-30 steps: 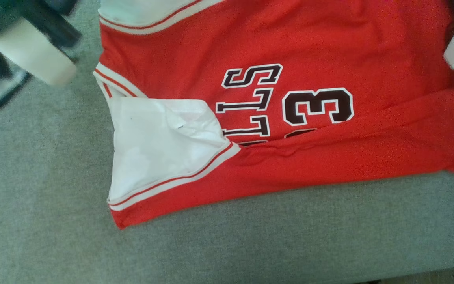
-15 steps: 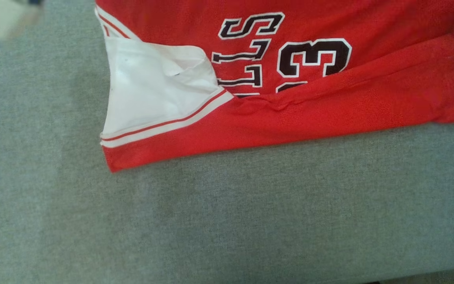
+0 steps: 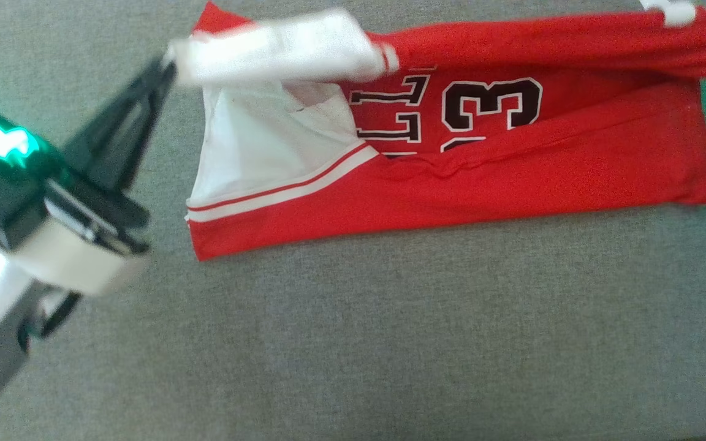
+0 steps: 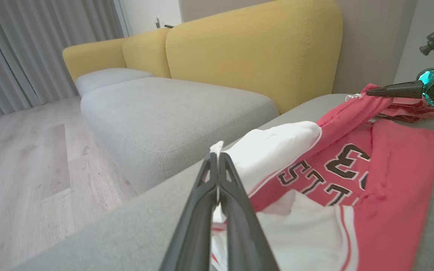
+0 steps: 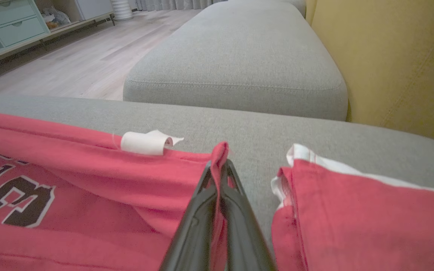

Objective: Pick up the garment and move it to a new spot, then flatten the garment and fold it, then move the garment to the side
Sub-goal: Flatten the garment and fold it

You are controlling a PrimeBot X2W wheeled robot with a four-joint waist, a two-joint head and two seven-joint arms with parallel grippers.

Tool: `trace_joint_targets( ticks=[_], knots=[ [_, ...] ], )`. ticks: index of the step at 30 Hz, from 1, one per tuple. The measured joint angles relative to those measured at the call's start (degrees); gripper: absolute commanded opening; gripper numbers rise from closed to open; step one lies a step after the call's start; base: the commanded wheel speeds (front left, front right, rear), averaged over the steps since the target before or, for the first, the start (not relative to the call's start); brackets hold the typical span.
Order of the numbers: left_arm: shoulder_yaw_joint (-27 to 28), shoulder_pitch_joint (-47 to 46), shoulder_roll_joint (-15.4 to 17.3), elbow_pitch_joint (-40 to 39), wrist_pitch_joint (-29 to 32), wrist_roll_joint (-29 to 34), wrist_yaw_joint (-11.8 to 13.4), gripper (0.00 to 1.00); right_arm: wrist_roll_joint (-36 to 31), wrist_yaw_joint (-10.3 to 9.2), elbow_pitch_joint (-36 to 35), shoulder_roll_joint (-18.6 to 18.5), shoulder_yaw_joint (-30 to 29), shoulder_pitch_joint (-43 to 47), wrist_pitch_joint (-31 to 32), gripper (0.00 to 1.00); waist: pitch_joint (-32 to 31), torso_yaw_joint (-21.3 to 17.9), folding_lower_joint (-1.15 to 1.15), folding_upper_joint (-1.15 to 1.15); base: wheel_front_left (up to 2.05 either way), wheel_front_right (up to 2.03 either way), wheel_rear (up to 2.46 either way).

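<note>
At upper left, the left gripper [image 3: 165, 64] pinches the jersey [image 3: 573, 177] by its white edge; the wrist view shows the right gripper [image 5: 219, 165] apparently clamping the red hem near a yellow backrest [image 5: 390, 56].

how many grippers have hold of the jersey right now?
2. The left gripper pinches white fabric at the left end of the jersey; the right gripper pinches a red edge at its right end.

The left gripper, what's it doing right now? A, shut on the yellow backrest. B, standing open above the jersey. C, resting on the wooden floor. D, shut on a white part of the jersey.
D: in its wrist view the left gripper has its fingers pressed together on a white fold of the jersey, above the grey cushion.
</note>
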Motion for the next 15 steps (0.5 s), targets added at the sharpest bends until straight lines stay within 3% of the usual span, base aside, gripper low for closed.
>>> trace_joint_targets(
  ticks=[9, 10, 12, 13, 14, 15],
  knots=[
    [3.23, 8.98, -0.19, -3.28, -0.08, 0.04, 1.99, 0.0, -2.26, 0.0, -1.67, 2.5, -4.9, 7.45, -0.04, 0.0, -0.45, -0.13, 0.0, 0.0, 0.0, 0.0, 0.0],
    [3.72, 9.71, -0.42, -3.45, -0.08, 0.11, 1.98, 0.0, -2.35, 0.0, -1.72, 2.82, -5.41, 7.99, -0.16, 0.04, -0.52, -0.12, 0.0, 0.0, 0.0, 0.0, 0.0],
    [4.15, 11.13, -1.15, -3.52, -0.08, 0.24, 1.82, 0.0, -2.75, 0.0, -1.82, 3.25, -6.11, 8.98, -0.16, 0.35, -0.6, -0.07, 0.0, 0.0, 0.0, 0.0, 0.0],
    [4.33, 11.78, -1.74, -3.46, -0.08, 0.36, 1.58, 0.0, -3.01, 0.0, -1.83, 3.5, -6.56, 9.49, -0.16, 1.0, -0.62, -0.09, 0.0, 0.0, 0.0, 0.0, 0.0],
    [4.64, 12.45, -2.44, -3.28, -0.08, 0.69, 1.33, 0.0, -3.12, 0.0, -1.66, 4.03, -7.14, 9.82, -0.16, 1.0, -0.67, -0.14, 0.0, 0.0, 0.0, 0.0, 0.0],
    [5.11, 13.02, -3.34, -3.18, -0.08, 0.85, 1.25, 0.21, -3.21, 0.0, -1.48, 4.55, -7.57, 10.01, -0.16, 1.0, -0.74, -0.19, 0.0, 0.0, 0.0, 0.0, 0.0]
  ],
)
